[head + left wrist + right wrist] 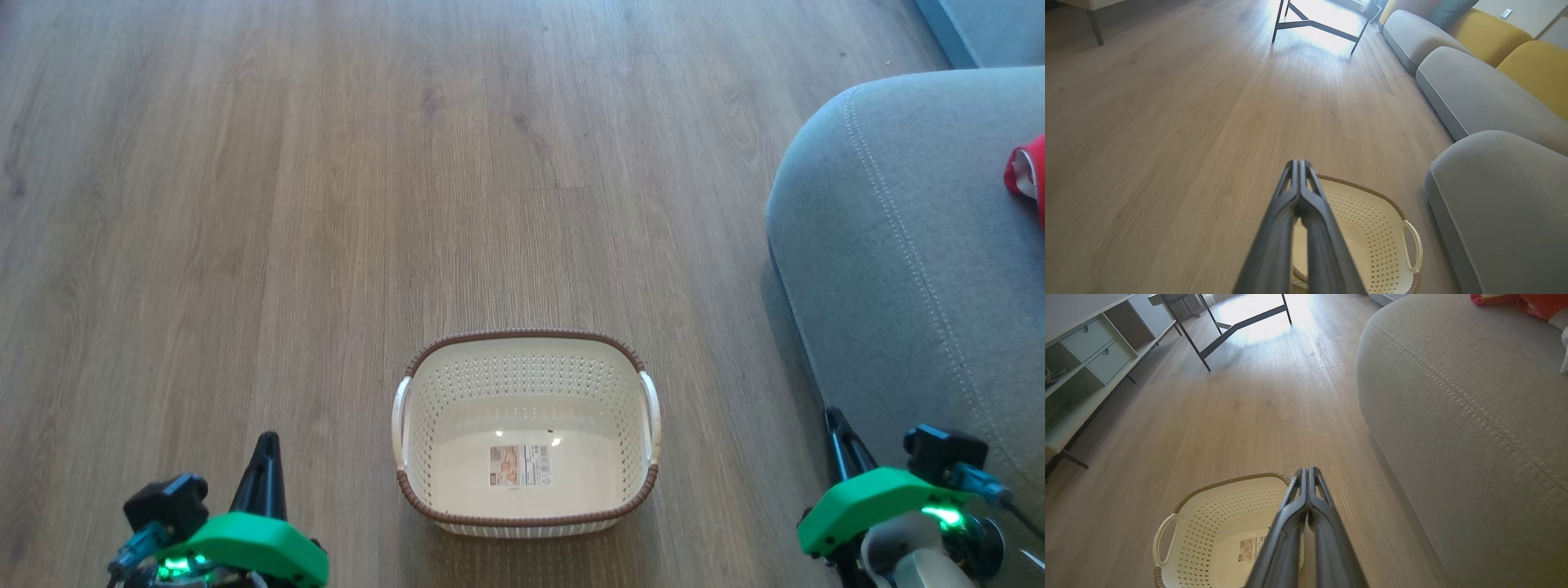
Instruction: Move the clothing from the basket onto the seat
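The cream perforated basket with its brown rim stands on the wood floor, holding nothing but its bottom sticker; it also appears under my fingers as the basket and the basket. Red and white clothing lies on the grey seat at the right edge, and in the right wrist view the clothing rests on the seat at the top right. My left gripper is shut and holds nothing, left of the basket. My right gripper is shut and holds nothing, between basket and seat.
More grey seat cushions with yellow back cushions run along the right. A dark metal table frame stands further off on the floor. A low shelf unit with pale drawers lines the left side.
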Available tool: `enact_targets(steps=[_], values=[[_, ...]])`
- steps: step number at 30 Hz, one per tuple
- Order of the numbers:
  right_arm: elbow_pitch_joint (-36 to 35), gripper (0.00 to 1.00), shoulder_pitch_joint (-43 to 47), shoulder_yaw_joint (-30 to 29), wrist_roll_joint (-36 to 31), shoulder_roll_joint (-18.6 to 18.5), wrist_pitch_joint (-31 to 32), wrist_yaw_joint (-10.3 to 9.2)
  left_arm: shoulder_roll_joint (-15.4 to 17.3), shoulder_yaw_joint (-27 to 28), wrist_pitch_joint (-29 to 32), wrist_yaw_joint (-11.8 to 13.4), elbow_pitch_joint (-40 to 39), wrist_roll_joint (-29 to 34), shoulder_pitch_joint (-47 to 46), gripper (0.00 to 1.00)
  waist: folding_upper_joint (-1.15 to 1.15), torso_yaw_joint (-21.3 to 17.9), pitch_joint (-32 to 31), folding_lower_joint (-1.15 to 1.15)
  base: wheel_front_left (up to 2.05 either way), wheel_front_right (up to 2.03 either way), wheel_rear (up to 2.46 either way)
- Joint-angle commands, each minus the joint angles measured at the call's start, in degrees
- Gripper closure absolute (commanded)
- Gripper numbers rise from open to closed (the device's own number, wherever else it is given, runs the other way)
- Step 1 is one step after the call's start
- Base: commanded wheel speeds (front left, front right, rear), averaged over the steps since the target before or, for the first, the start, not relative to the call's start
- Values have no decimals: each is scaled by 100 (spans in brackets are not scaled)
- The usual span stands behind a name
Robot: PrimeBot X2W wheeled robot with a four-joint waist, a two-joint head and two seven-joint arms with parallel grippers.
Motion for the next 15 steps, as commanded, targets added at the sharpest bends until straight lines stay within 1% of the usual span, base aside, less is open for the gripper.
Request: enact_targets(steps=[1,15], values=[[-212,100,-233,-61,155,-22,34,7,6,115,27,-34,-201,-150,-294,100,0,3,-1,0,0,0,0],[-307,100,-250,-215,1029,27,265,12,8,227,263,-101,-225,-1063,-385,100,0,33,-15,0,0,0,0]])
